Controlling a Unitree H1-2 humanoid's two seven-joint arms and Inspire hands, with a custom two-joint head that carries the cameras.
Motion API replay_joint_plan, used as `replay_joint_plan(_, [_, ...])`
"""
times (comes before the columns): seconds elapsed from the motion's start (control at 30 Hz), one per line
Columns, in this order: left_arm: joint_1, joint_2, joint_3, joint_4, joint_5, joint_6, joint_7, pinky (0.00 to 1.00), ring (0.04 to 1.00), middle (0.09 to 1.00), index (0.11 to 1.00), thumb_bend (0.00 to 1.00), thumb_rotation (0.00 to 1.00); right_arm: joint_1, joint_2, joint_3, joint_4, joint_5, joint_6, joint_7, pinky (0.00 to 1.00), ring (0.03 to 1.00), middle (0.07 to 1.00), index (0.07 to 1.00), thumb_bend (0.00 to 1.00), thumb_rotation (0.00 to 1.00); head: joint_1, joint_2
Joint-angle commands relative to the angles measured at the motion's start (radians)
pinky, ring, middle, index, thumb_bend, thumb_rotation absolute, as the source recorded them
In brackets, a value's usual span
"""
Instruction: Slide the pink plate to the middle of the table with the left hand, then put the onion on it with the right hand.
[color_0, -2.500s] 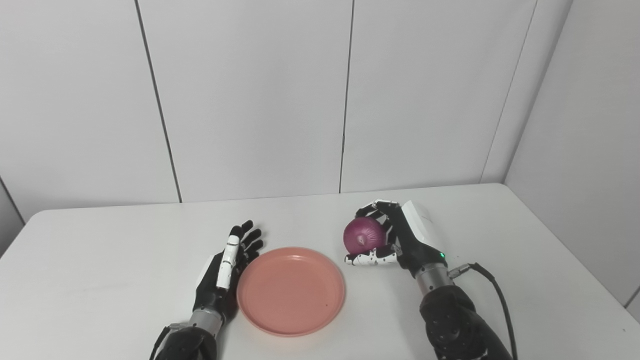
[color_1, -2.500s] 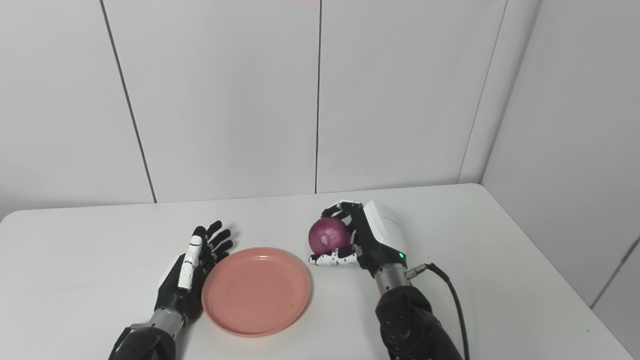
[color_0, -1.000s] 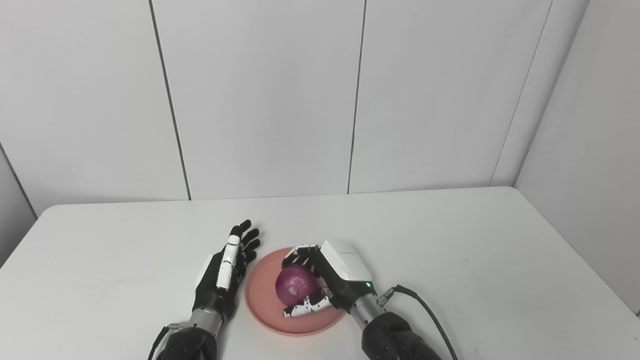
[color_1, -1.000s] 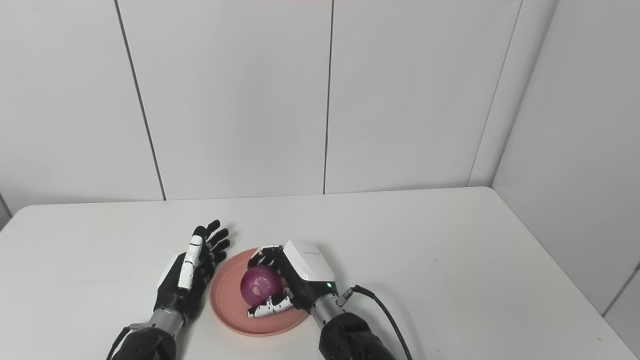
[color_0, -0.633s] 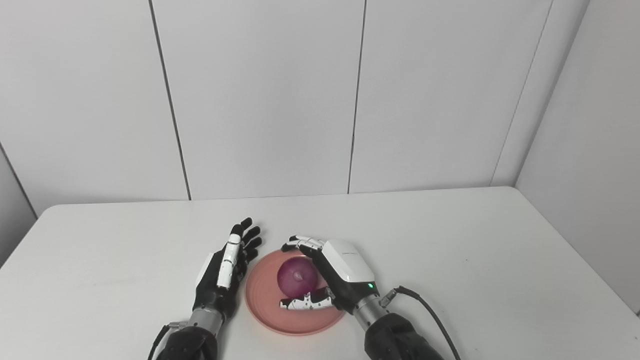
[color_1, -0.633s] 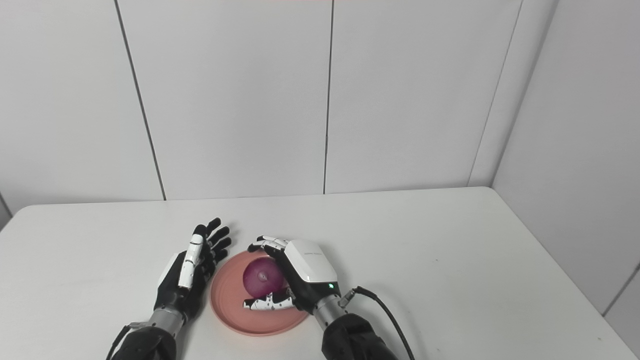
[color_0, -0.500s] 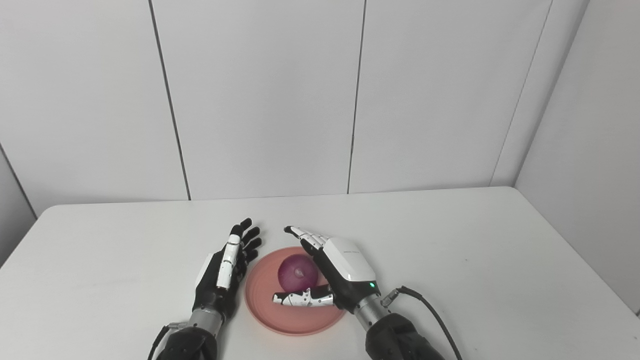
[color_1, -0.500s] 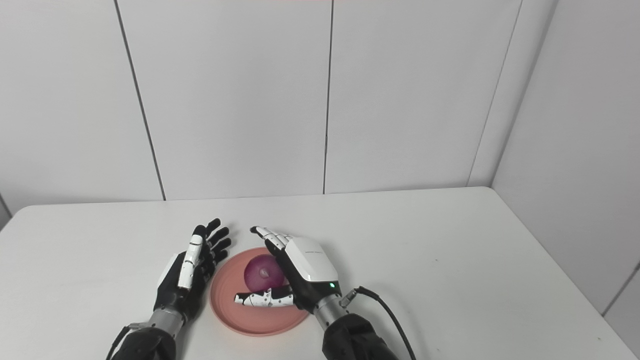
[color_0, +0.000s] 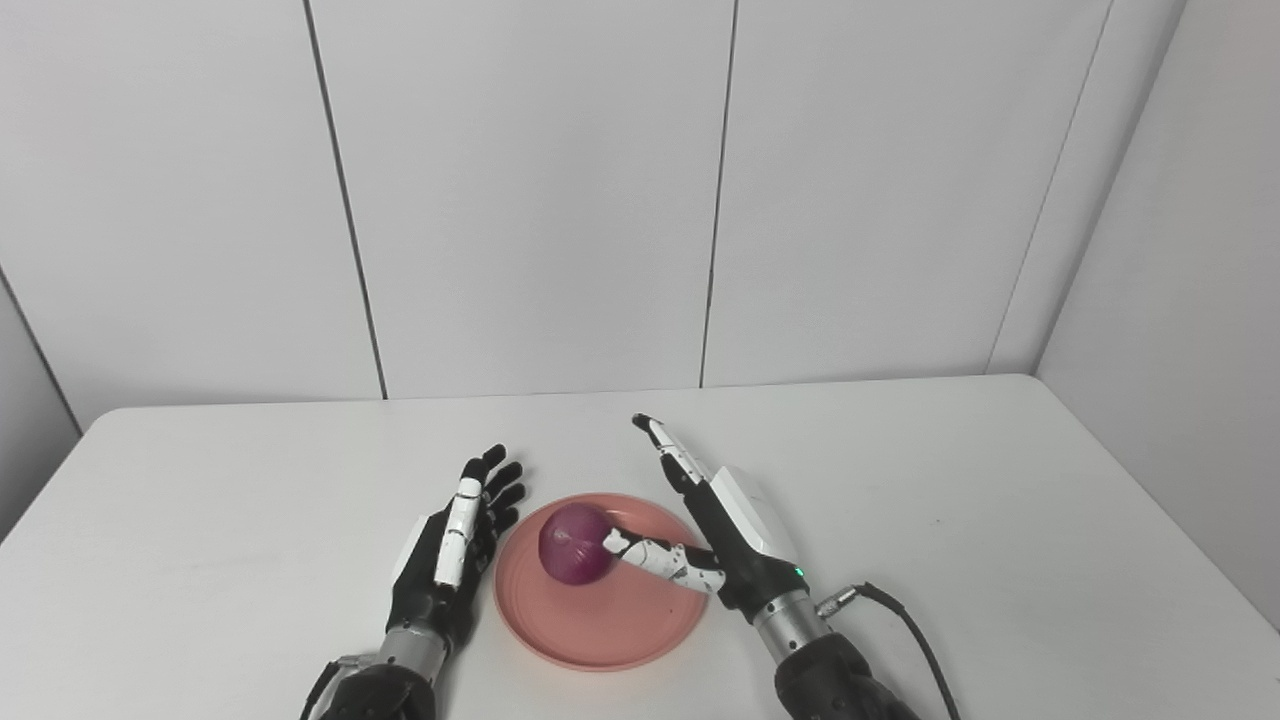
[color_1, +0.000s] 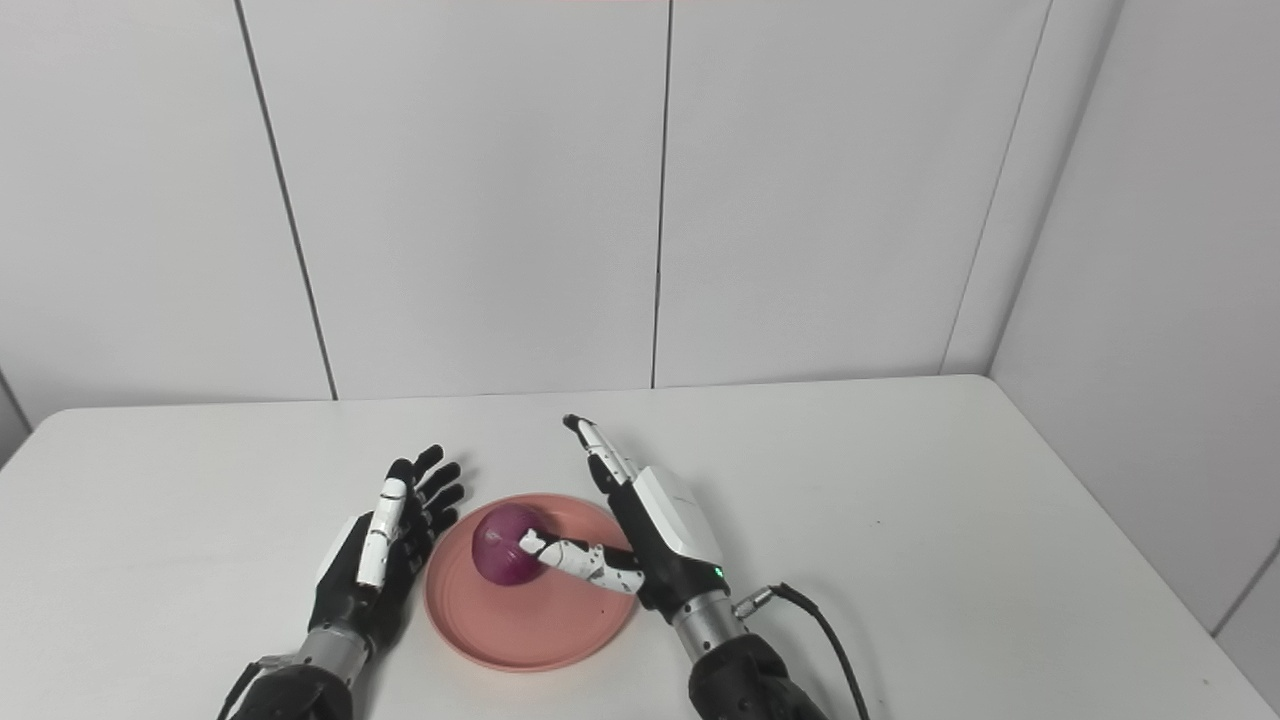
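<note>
The right hand (color_0: 725, 520), white-shelled with black fingers, was found lower centre of the frame, spread wide and grasping nothing. Its fingers (color_0: 665, 455) pointed up the frame towards the rear wall, clear of the produce. Its white-and-black thumb (color_0: 655, 558) reached leftward across the dish, the tip at the right flank of the round purple onion (color_0: 572, 528); whether tip and skin actually met could not be determined. A black cable (color_0: 915, 635) ran from the wrist towards the lower right of the frame.

The onion sat on the round pink plastic plate (color_0: 600, 635), in the upper left part of its well, near the rim. The plate lay flat on the white table (color_0: 950, 480), lower centre of the frame, between the two hands.

The left hand (color_0: 445, 550), black with one white finger, stood edge-up just left of the plate's rim, fingers extended and slightly fanned, holding nothing. Contact between its palm side and the rim could not be confirmed.

Pale grey wall panels (color_0: 520, 190) with dark vertical seams filled the upper half of the frame.
</note>
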Motion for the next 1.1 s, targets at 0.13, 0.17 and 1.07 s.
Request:
replay_joint_plan(0.13, [-0.021,0.0,0.0,-0.054,0.003,-0.033,-0.003,0.94,0.924,0.93,0.923,0.64,1.0,-0.022,0.036,-0.082,-0.049,0.136,0.034,0.031,0.98,0.999,1.0,1.0,0.6,1.0,0.038,0.007])
replay_joint_plan(0.17, [-0.02,0.001,-0.001,-0.058,0.005,-0.029,-0.001,0.95,0.924,0.93,0.925,0.65,1.0,-0.023,0.038,-0.088,-0.045,0.141,0.036,0.031,0.99,1.0,1.0,1.0,0.59,1.0,0.043,0.008])
replay_joint_plan(1.07, [0.012,0.013,0.006,-0.101,0.02,-0.038,0.002,0.98,0.967,0.965,0.958,0.63,1.0,-0.004,0.113,-0.188,-0.01,0.324,0.11,0.059,1.0,1.0,1.0,0.998,0.52,1.0,0.076,0.033])
